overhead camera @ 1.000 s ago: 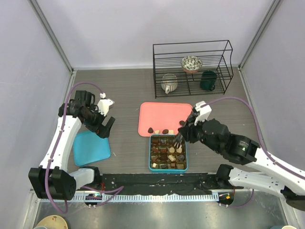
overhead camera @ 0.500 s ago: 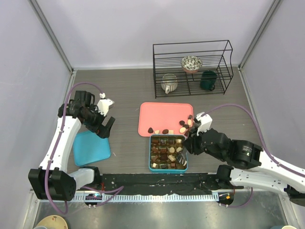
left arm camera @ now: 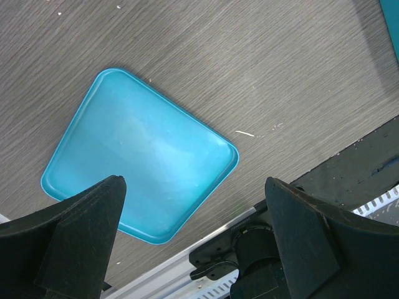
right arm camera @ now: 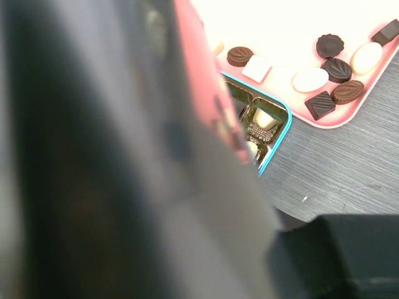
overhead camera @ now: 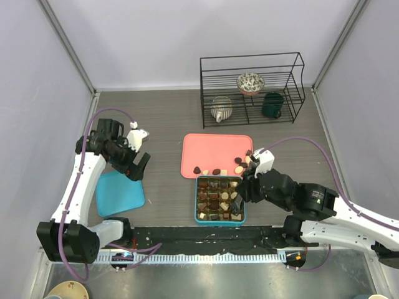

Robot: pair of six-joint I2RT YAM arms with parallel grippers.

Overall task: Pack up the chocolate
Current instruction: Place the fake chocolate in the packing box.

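Several loose pieces of chocolate (overhead camera: 216, 171) lie along the near edge of the pink tray (overhead camera: 215, 148); in the right wrist view they show as dark, brown and cream chocolate (right arm camera: 329, 45) on the pink tray (right arm camera: 280, 25). The teal box (overhead camera: 198, 218) just in front holds several more pieces. My right gripper (overhead camera: 236, 194) reaches down into the box's right-hand column. Its blurred finger (right arm camera: 124, 156) fills most of the wrist view, so its jaws and any held piece are hidden. Only a corner of the teal box (right arm camera: 276, 144) shows there. My left gripper (overhead camera: 138, 164) hangs open and empty over the table.
A teal lid (overhead camera: 120, 193) lies flat on the table below the left gripper, and the same teal lid (left arm camera: 143, 156) shows in the left wrist view. A black wire rack (overhead camera: 252, 87) at the back holds a patterned bowl, a striped pot and a green mug.
The right arm has drawn back towards the near edge, and its fingertips have gone from the tray's edge down over the box's right-hand column. The left arm has not moved.
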